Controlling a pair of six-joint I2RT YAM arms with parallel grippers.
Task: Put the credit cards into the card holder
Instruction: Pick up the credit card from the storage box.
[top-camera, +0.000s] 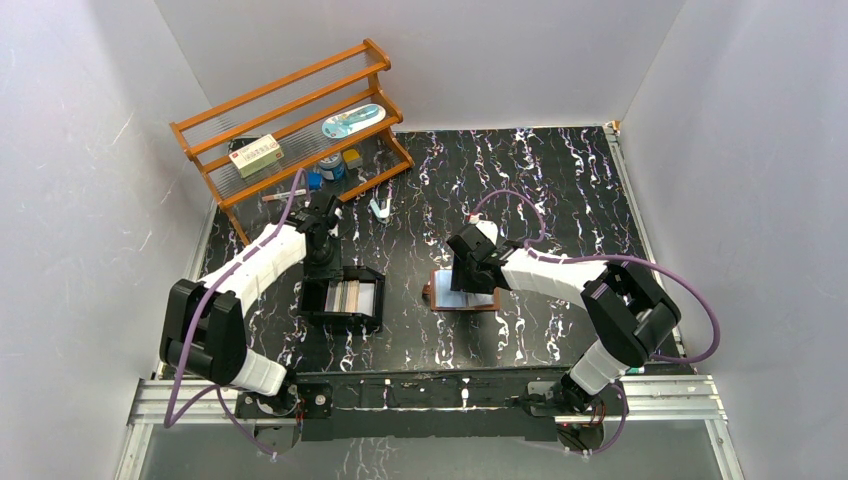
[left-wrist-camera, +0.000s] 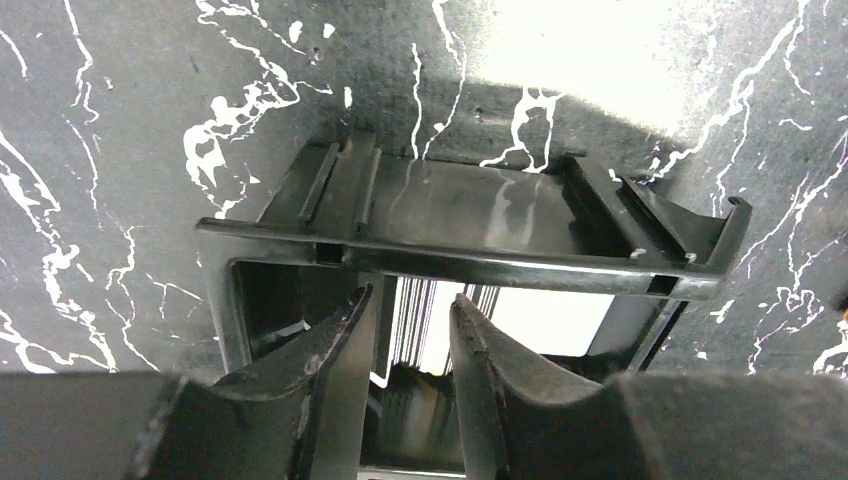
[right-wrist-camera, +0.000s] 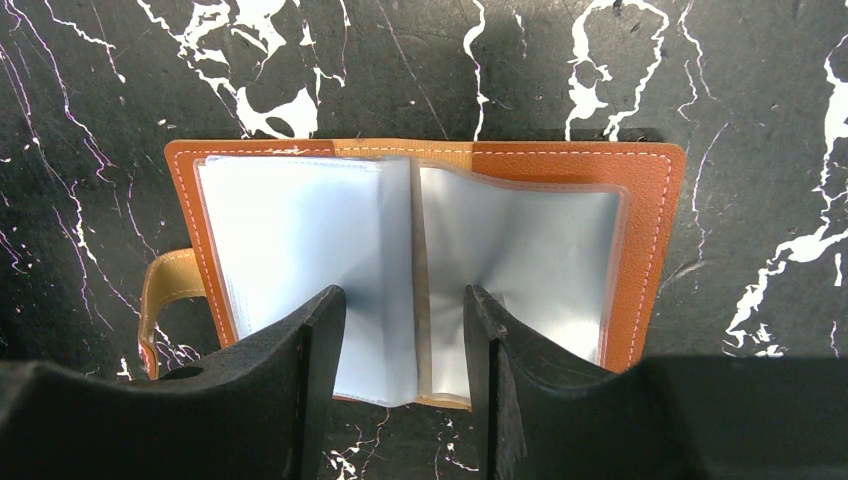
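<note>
Two-arm bench, three views. Left gripper (top-camera: 326, 272) reaches down into a shallow black rectangular plastic tray (top-camera: 378, 300) on the left half of the black, white-veined marbled table (top-camera: 560, 200); the thin flat credit cards (top-camera: 357, 297) stand on edge in a row inside this tray, their edges showing. In the left wrist view the fingers (left-wrist-camera: 340, 340) stand a narrow gap apart inside the near wall of the tray (left-wrist-camera: 450, 262), with banded card edges (left-wrist-camera: 435, 310) visible through the gap; contact between pads and cards cannot be told. Right gripper (top-camera: 460, 288) hangs over the brown leather folding card holder (top-camera: 480, 303), which lies opened flat near the table's middle, well apart from the tray; its jaws are spread, one finger (right-wrist-camera: 320, 370) either side of the central fold, gripping nothing. The holder's (right-wrist-camera: 650, 230) pale translucent sleeves (right-wrist-camera: 290, 220) face up; a tan strap (right-wrist-camera: 165, 290) projects from its left edge. An orange-brown wooden slatted rack (top-camera: 290, 110) stands at the far left corner.
</note>
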